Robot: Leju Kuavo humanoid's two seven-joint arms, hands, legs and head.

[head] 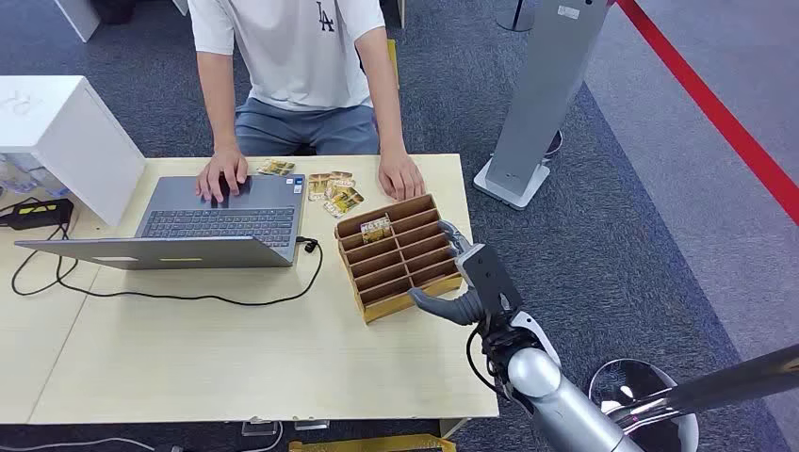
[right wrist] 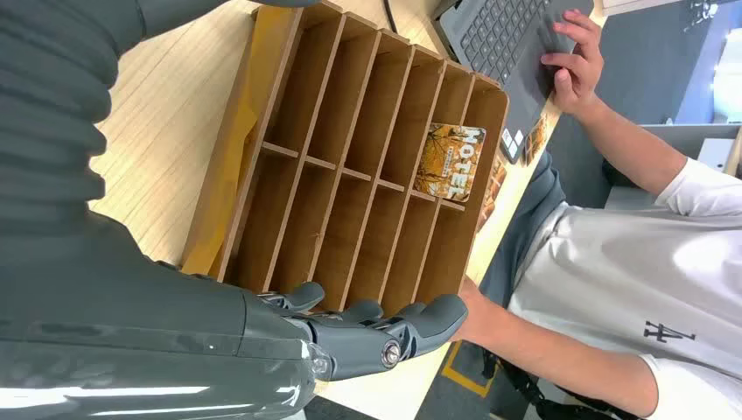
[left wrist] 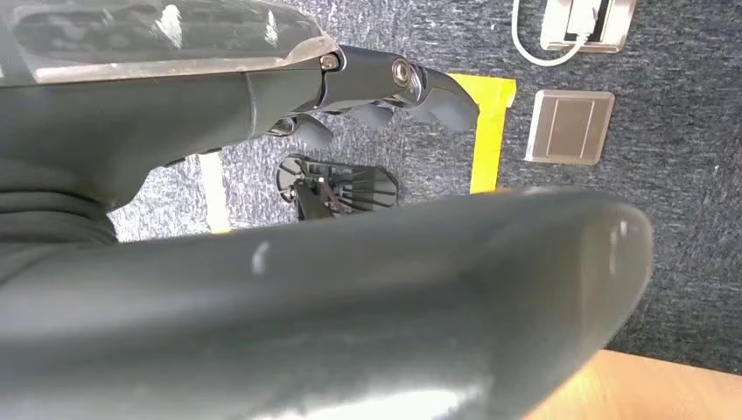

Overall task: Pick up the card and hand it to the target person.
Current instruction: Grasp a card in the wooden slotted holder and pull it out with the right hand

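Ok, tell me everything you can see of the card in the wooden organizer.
The card is orange and yellow with white "HOTEL" lettering, flat and glossy-looking. It sits alone in a slot of the brown wooden organizer, in its second row from the person's end, leaning on a divider. The right robot hand hovers at the organizer's opposite corner, not touching the card.
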